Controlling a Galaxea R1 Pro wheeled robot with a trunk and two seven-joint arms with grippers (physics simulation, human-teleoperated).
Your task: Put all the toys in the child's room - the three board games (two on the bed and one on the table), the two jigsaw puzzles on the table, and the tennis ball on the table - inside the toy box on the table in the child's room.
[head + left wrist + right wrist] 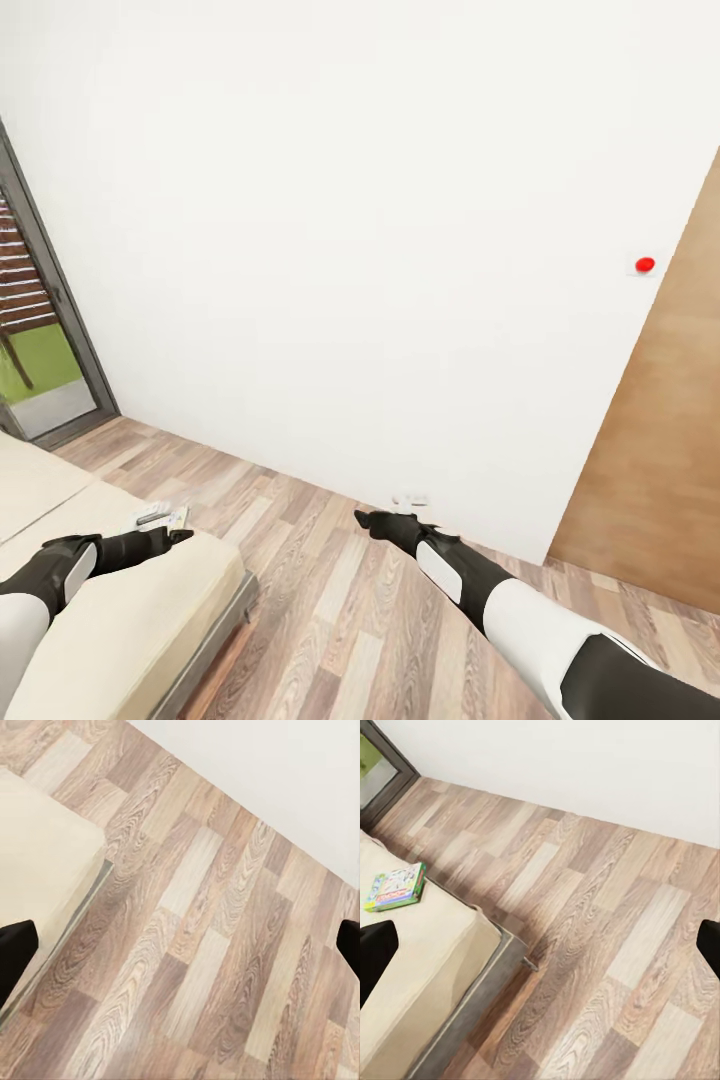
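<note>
A board game (396,886) with a green edge and a busy printed cover lies flat on the bed (120,620), near the corner of the beige mattress. In the head view the same board game (160,518) is partly covered by my left gripper (170,538), which is well clear of it, open and empty. My right gripper (372,520) hangs over the wooden floor to the right of the bed, open, with nothing between its fingers (375,952). The table, toy box, jigsaw puzzles and tennis ball are out of view.
A white wall (380,250) stands close ahead. A brown door (660,450) is at the right and a dark-framed glass door (50,350) at the left. Wood-plank floor (330,600) runs between the bed's grey frame (472,1012) and the wall.
</note>
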